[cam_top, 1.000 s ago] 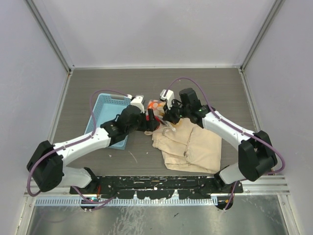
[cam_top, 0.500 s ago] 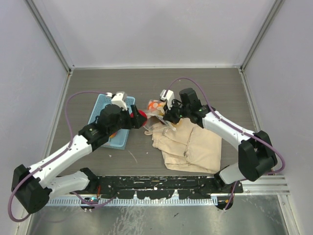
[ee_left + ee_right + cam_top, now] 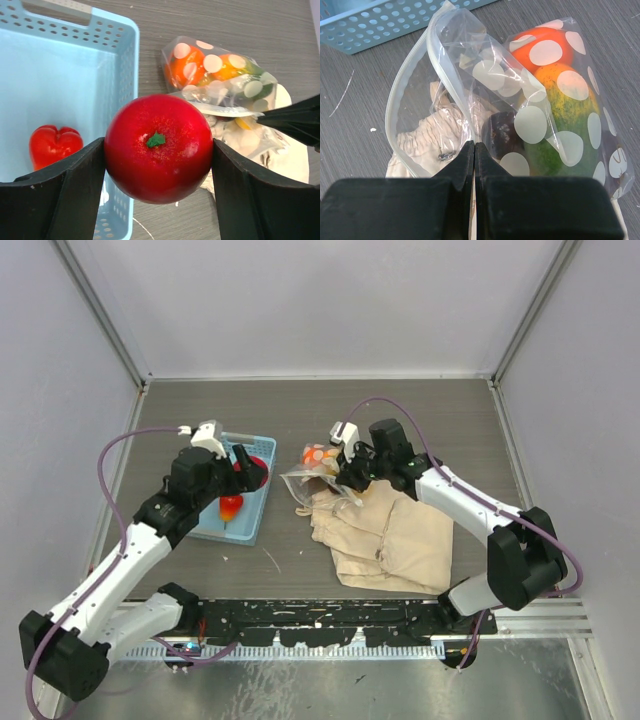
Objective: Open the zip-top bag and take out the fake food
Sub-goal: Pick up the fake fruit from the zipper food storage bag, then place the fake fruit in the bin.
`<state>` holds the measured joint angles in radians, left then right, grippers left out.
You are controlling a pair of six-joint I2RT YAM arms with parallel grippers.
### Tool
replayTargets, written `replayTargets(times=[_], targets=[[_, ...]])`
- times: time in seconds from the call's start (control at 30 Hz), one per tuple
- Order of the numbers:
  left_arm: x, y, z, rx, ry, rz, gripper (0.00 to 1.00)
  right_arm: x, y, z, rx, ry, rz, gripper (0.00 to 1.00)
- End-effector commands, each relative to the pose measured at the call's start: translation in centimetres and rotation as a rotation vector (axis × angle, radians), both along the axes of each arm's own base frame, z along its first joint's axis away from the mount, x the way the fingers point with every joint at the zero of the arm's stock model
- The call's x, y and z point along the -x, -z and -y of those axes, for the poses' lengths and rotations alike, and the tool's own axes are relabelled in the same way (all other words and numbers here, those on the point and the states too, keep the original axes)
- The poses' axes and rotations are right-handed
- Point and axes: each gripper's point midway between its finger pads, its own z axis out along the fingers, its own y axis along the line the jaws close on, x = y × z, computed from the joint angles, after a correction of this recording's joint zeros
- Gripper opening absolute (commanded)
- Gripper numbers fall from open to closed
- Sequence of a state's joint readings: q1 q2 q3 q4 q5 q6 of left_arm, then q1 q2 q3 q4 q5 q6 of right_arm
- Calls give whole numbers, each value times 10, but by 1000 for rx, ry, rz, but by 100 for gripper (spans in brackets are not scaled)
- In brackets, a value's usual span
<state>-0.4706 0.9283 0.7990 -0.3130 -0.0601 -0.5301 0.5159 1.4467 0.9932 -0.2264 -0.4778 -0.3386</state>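
Only dimly, through the zip-top bag (image 3: 470,65), the fake food (image 3: 572,107).

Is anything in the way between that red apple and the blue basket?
Nothing visible. The left gripper holds the red apple above the open blue basket; one red fruit lies inside, off to one side.

Basket (image 3: 240,533) left on the table (image 3: 450,420), fake food (image 3: 230,505) in it, zip-top bag (image 3: 310,472) to its right holding more, lying on cloth bag (image 3: 390,540)'s far corner.
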Motion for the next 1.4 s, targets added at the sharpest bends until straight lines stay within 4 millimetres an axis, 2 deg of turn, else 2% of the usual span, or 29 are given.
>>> replayTargets(times=[0.0, 0.13, 0.43, 0.6, 0.8, 0.87, 0.9, 0.93, 1.17, 1.37], targets=[[-11, 3, -11, 8, -27, 8, 38, -8, -32, -3, -47, -10, 80, 1], [-22, 8, -19, 36, -67, -5, 37, -8, -32, -3, -47, -11, 80, 1], [-47, 46, -44, 49, -240, -129, 34, -8, -32, -2, -45, -12, 83, 1], [-55, 56, -61, 10, -354, -169, 38, -9, -30, -2, -42, -11, 79, 1], [-64, 65, -68, -44, -401, -233, 58, -8, -28, -2, -40, -14, 73, 1], [-68, 71, -69, -66, -410, -271, 77, -9, -29, -2, -41, -13, 75, 1], [-70, 72, -70, -76, -416, -287, 91, -8, -29, -2, -40, -14, 75, 1], [-71, 72, -71, -85, -422, -301, 100, -8, -29, -2, -40, -13, 75, 1], [-75, 58, -76, -109, -454, -321, 98, -8, -30, -2, -42, -16, 76, 1], [-68, 34, -66, -17, -403, -233, 98, -7, -30, -2, -44, -19, 77, 1]])
